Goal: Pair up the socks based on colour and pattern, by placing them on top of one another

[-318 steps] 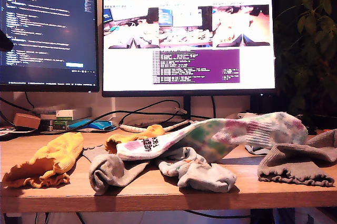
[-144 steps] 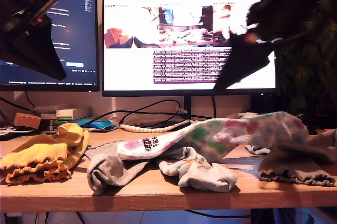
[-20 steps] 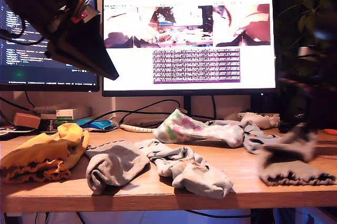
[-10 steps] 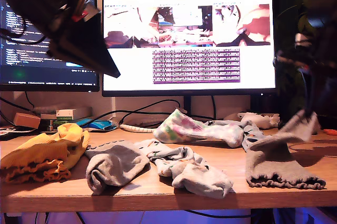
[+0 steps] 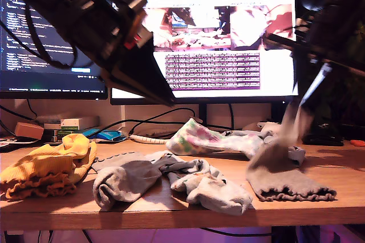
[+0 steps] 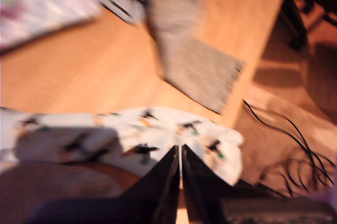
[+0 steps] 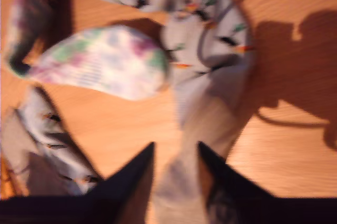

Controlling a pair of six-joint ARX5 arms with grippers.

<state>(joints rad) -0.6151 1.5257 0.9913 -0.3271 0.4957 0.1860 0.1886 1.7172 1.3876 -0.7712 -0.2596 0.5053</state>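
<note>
My second gripper [image 7: 174, 169] pinched a plain grey sock [image 5: 285, 169], whose frilly cuff lay near the table's front edge [image 5: 182, 215] toward the exterior view's right. My first gripper [image 6: 180, 169] had its fingers pressed together above a printed pale sock [image 6: 121, 137]. Bare wood [image 6: 79, 71] lay between the socks.

Socks, placed relative to the printed sock [image 5: 210, 185] — pale grey-blue, small dark/orange prints, crumpled at the desk's front edge. Plain grey sock [image 5: 121, 178] touches it on the exterior view's left, toe bunched. Mustard-yellow pair [image 5: 48, 169] further left, stacked, frilly cuffs forward. Tie-dye sock [image 5: 212, 138] lies behind it. Second grey sock [image 5: 283, 174] just to its right — frilly cuff on the desk, other end lifted, blurred.
</note>
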